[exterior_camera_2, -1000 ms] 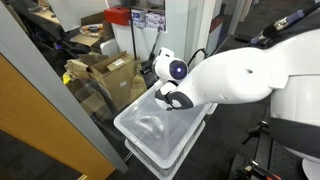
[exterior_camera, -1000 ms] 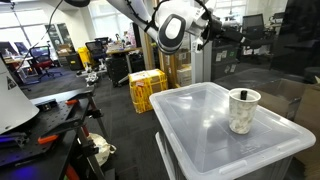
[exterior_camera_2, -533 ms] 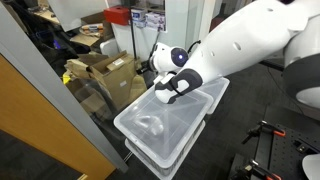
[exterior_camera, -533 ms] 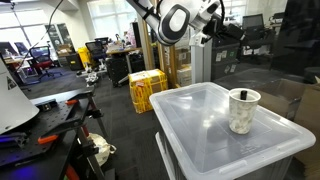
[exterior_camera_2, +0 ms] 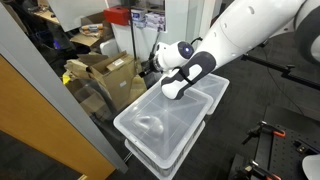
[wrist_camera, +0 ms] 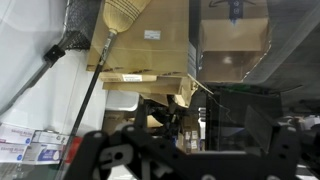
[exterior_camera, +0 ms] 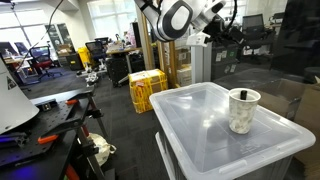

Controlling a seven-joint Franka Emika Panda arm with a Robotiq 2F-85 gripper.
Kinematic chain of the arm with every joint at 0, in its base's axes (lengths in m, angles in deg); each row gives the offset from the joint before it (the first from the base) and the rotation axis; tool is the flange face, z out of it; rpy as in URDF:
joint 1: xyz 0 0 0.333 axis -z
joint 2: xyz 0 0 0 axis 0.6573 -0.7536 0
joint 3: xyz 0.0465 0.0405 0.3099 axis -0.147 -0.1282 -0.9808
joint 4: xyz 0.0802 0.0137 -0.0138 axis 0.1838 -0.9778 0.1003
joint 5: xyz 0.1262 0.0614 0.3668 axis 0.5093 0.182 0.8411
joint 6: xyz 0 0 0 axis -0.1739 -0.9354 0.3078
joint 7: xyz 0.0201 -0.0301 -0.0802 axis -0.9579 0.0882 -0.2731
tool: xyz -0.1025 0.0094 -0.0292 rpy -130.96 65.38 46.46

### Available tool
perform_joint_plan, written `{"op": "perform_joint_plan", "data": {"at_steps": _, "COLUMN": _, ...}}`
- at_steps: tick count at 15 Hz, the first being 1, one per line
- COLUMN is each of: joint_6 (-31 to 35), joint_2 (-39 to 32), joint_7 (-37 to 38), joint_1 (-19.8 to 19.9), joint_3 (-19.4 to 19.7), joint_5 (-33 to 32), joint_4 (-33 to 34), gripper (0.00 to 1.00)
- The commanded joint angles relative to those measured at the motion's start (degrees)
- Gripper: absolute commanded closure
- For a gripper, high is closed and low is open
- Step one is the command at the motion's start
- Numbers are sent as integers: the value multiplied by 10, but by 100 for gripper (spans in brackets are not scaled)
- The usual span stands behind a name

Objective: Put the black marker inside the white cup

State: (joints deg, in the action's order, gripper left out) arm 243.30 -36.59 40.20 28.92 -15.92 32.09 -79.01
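The white cup (exterior_camera: 244,111) stands upright on the translucent lid of a plastic bin (exterior_camera: 195,125). The black marker stands in the cup, its end showing at the rim, and no marker shows anywhere else. My gripper (exterior_camera: 226,27) is high above the bin and well behind the cup, pointing away from it. In an exterior view my white arm (exterior_camera_2: 215,55) hides the cup. In the wrist view the gripper's dark body (wrist_camera: 175,152) is a blur along the bottom, and its fingers cannot be made out.
The bin (exterior_camera_2: 165,125) is stacked on another one. A yellow package stands on the floor behind it. A dark glass partition (exterior_camera: 295,45) is beside the cup. Cardboard boxes (exterior_camera_2: 110,72) lie near the bin, and a workbench with tools (exterior_camera: 40,110) stands further off.
My gripper has shifted a little, at about the same height. The cup has not moved.
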Motion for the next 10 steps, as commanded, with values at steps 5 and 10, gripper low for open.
{"op": "perform_joint_plan", "data": {"at_steps": 5, "joint_6": -7, "joint_2": 63, "joint_7": -49, "joint_1": 99, "joint_3": -109, "joint_5": -115, "joint_4": -78, "gripper": 0}}
{"op": "perform_joint_plan", "data": {"at_steps": 10, "joint_6": -14, "joint_2": 71, "joint_7": -57, "joint_1": 139, "joint_3": -148, "joint_5": -162, "joint_4": -90, "gripper": 0}}
